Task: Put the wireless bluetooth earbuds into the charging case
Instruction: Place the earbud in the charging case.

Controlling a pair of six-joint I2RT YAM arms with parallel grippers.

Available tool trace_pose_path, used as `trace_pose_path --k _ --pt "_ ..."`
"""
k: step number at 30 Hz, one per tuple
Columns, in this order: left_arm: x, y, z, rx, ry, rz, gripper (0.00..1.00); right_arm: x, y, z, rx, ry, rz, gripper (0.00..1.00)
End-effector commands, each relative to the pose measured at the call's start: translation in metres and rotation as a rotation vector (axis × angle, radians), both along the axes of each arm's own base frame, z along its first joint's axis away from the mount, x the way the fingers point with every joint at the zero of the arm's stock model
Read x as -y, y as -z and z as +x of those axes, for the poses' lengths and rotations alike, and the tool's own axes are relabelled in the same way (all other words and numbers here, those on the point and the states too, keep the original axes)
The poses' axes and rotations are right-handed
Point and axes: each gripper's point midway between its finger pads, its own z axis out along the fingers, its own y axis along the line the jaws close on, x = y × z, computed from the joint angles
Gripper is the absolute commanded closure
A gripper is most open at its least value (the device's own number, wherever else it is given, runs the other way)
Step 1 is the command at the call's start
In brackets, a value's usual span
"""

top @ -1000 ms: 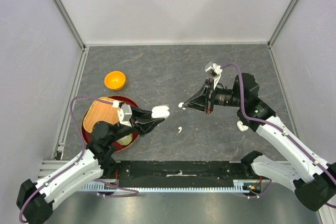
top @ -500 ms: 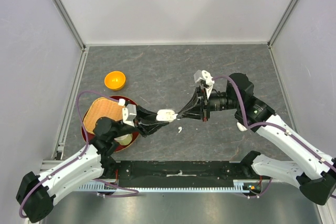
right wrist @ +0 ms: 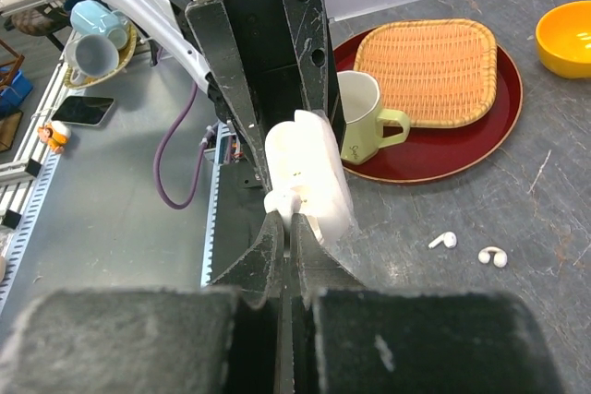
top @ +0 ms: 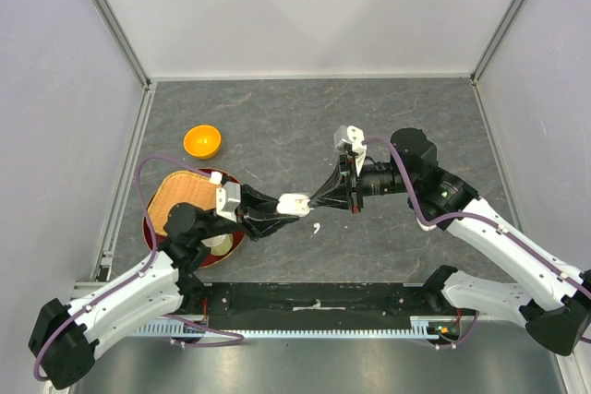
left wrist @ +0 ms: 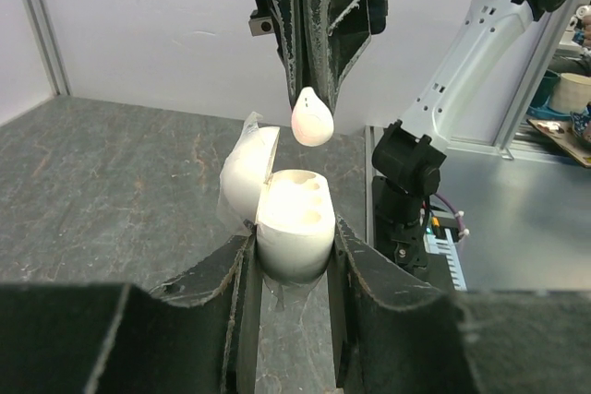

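My left gripper (top: 290,205) is shut on the white charging case (top: 295,201) and holds it above the table with its lid open. In the left wrist view the case (left wrist: 294,219) stands upright between my fingers, its two sockets showing. My right gripper (top: 318,201) is shut on one white earbud (left wrist: 311,117), which hangs just above the case's opening. In the right wrist view the earbud (right wrist: 288,200) touches or nearly touches the case (right wrist: 314,173). Two loose earbuds (right wrist: 442,240) (right wrist: 492,256) lie on the table below; only one (top: 316,227) shows in the top view.
A red plate (top: 233,180) at the left holds a wicker mat (top: 180,198) and a pale mug (right wrist: 365,117). An orange bowl (top: 202,141) sits behind it. A small white object (top: 425,221) lies partly under my right arm.
My right gripper has moved left with the earbud, from apart to right at the case's opening. My left gripper has shifted the case slightly right towards it.
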Motion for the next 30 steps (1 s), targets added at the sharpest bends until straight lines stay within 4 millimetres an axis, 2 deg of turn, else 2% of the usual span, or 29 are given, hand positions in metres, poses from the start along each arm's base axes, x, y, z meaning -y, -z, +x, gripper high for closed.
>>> trace_pose_path --k 1,14,30 --pt "0.001 -0.027 -0.009 0.042 0.047 -0.052 0.98 -0.005 -0.018 0.002 0.074 -0.007 0.032 1.0" --pt "0.001 -0.03 -0.007 0.047 0.042 -0.066 0.98 -0.006 0.001 0.006 0.057 0.012 -0.013 1.0" --pt "0.001 -0.027 -0.007 0.037 0.042 -0.066 0.98 -0.012 0.002 0.008 0.051 0.019 -0.006 1.0"
